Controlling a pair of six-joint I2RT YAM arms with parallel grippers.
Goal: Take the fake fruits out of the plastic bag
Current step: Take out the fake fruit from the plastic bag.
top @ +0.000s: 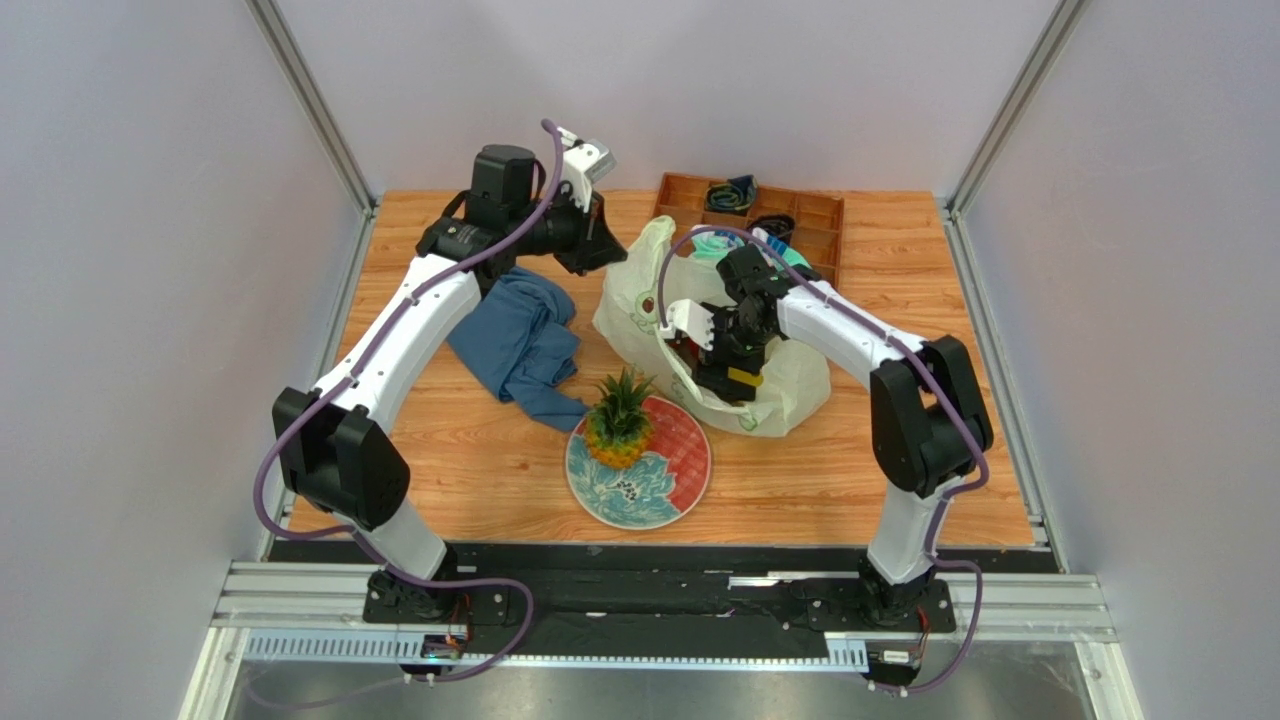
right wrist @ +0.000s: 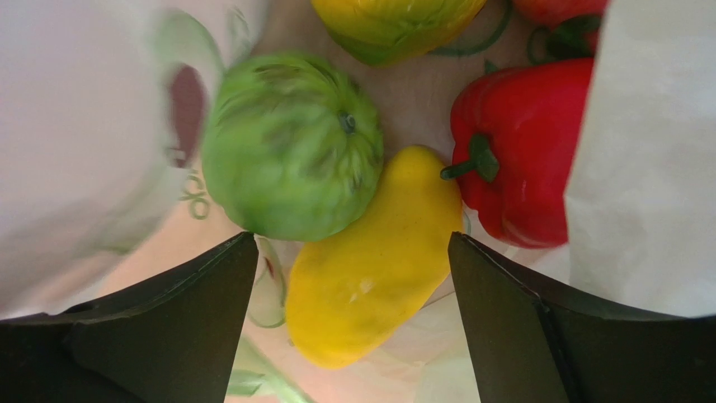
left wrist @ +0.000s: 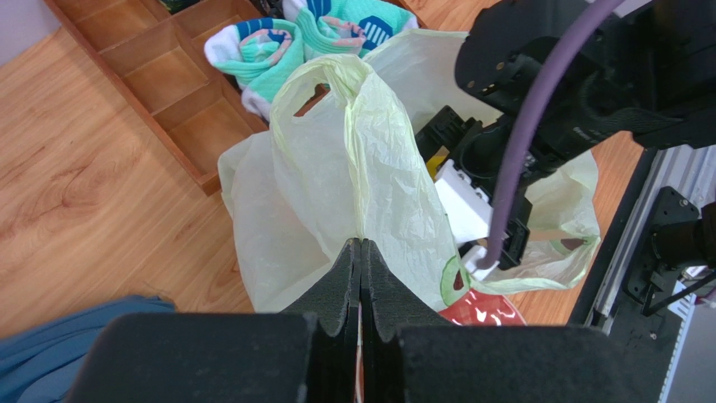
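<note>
Now | yellow mango [right wrist: 374, 277] | between spread jaws of right end effector [right wrist: 351, 243]

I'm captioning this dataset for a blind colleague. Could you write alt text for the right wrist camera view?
The right gripper, jaws open, points down at a yellow mango lying inside the plastic bag. A green round fruit sits at the mango's upper left and a red pepper to its right, with pale bag plastic closing in on both sides.

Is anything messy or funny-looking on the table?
Only small things: a blue cloth lies crumpled left of the plastic bag, and rolled socks sit in the wooden tray. Nothing is spilled or broken.
</note>
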